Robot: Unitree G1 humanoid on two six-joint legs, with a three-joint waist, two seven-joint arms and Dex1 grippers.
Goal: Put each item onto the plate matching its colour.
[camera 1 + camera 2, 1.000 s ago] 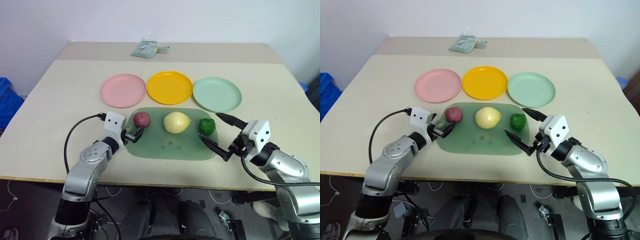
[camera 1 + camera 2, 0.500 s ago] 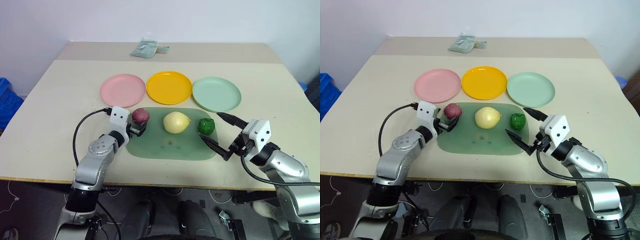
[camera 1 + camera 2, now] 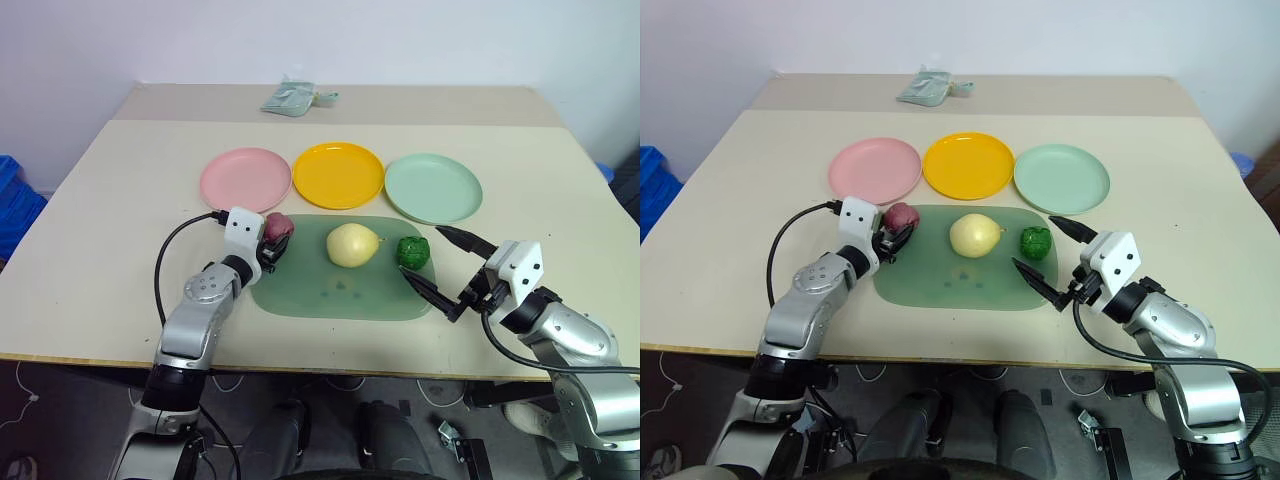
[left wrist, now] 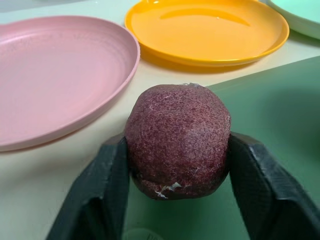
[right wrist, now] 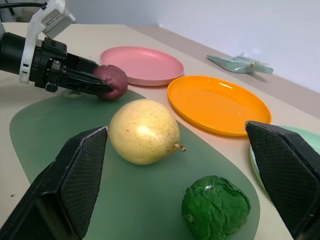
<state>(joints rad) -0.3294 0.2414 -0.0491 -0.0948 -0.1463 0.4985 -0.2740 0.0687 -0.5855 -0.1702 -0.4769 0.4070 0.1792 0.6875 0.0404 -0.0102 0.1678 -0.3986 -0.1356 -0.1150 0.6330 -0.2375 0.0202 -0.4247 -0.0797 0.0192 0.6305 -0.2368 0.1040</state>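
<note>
We see the left end effector (image 4: 175, 195) clamped on the dark red-purple round toy (image 4: 177, 140) at the green tray's (image 3: 340, 295) left edge — just below the pink plate (image 3: 245, 180); the right end effector (image 3: 445, 272) gapes wide, empty, lower right.

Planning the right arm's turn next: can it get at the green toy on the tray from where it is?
Probably yes: the right gripper is open beside the green toy, with nothing between them.

Hidden and cut-off parts
The red-purple toy (image 4: 177, 140) is flanked by black fingers (image 4: 102, 192); its underside is hidden.
</note>
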